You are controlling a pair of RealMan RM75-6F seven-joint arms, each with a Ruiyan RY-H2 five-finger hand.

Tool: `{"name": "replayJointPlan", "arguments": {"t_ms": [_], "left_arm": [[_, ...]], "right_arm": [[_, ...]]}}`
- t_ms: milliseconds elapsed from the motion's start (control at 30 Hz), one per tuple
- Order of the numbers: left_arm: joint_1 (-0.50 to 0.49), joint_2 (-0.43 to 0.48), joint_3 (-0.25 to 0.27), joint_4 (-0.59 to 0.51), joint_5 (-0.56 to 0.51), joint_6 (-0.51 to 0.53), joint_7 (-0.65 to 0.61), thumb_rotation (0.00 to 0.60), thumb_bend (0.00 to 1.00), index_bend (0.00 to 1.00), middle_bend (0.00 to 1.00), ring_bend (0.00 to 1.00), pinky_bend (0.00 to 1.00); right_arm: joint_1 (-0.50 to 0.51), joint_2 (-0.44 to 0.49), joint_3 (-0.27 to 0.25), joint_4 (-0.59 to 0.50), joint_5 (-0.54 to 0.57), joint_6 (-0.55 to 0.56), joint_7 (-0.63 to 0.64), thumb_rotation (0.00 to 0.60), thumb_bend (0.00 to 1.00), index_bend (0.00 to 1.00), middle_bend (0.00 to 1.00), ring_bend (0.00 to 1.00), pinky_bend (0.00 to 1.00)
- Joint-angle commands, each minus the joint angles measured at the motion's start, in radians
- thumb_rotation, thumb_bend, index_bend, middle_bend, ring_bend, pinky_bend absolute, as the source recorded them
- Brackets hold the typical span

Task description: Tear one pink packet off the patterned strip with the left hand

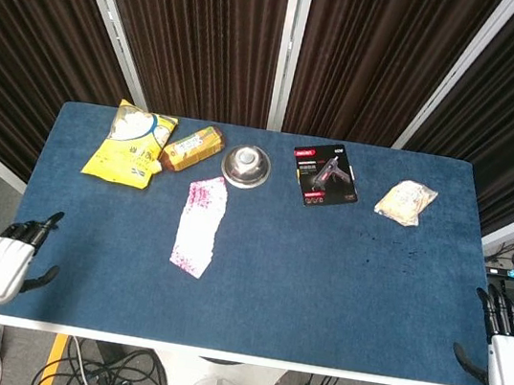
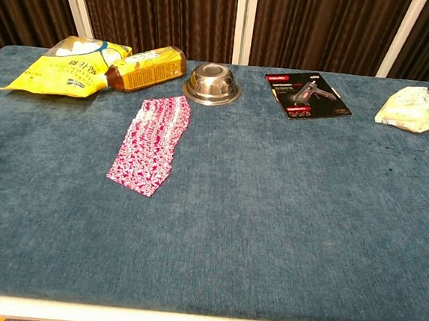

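Pink and white, the patterned strip (image 1: 199,225) lay flat on the blue table (image 1: 321,280), in front of the steel bowl (image 1: 245,166) and well apart from both hands. My left hand (image 1: 4,267) hung at the table's near left corner, fingers apart, grasping nothing. My right hand (image 1: 509,364) sat off the near right corner, fingers likewise released and empty.
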Motion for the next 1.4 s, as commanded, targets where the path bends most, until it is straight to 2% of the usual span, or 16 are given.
{"name": "replayJointPlan", "arguments": {"t_ms": [33, 167, 300, 533, 733, 1100, 1400], "left_arm": [[-0.034, -0.006, 0.01, -0.031, -0.017, -0.075, 0.03, 0.6, 0.31, 0.09, 0.88, 0.92, 0.95], [-0.073, -0.025, 0.018, -0.052, -0.006, -0.138, 0.068, 0.6, 0.41, 0.09, 0.93, 0.96, 0.97], [-0.119, -0.051, 0.023, -0.065, 0.0, -0.209, 0.083, 0.6, 0.45, 0.09, 0.93, 0.96, 0.97], [-0.219, -0.112, 0.04, -0.07, -0.037, -0.401, 0.147, 0.6, 0.48, 0.09, 0.93, 0.95, 0.96], [-0.274, -0.191, 0.044, -0.042, -0.089, -0.502, 0.237, 0.6, 0.49, 0.09, 0.93, 0.95, 0.95], [-0.364, -0.308, -0.022, -0.007, -0.218, -0.578, 0.343, 0.6, 0.5, 0.09, 0.93, 0.95, 0.95], [-0.447, -0.345, -0.051, 0.044, -0.414, -0.678, 0.415, 0.6, 0.52, 0.09, 0.93, 0.95, 0.95]], "right_arm": [[0.004, 0.002, 0.001, -0.006, 0.003, -0.008, -0.007, 0.6, 0.15, 0.0, 0.0, 0.0, 0.0], [0.011, 0.007, 0.006, -0.02, 0.012, -0.02, -0.027, 0.6, 0.15, 0.0, 0.0, 0.0, 0.0], [0.016, 0.018, 0.019, -0.049, 0.018, -0.013, -0.04, 0.6, 0.15, 0.0, 0.0, 0.0, 0.0], [0.019, 0.029, 0.024, -0.079, 0.021, -0.01, -0.06, 0.6, 0.15, 0.0, 0.0, 0.0, 0.0], [0.02, 0.025, 0.024, -0.072, 0.03, -0.017, -0.053, 0.6, 0.15, 0.0, 0.0, 0.0, 0.0], [0.02, 0.019, 0.025, -0.043, 0.042, -0.023, -0.022, 0.6, 0.15, 0.0, 0.0, 0.0, 0.0], [0.02, 0.019, 0.033, -0.012, 0.067, -0.033, 0.017, 0.6, 0.15, 0.0, 0.0, 0.0, 0.0]]}}
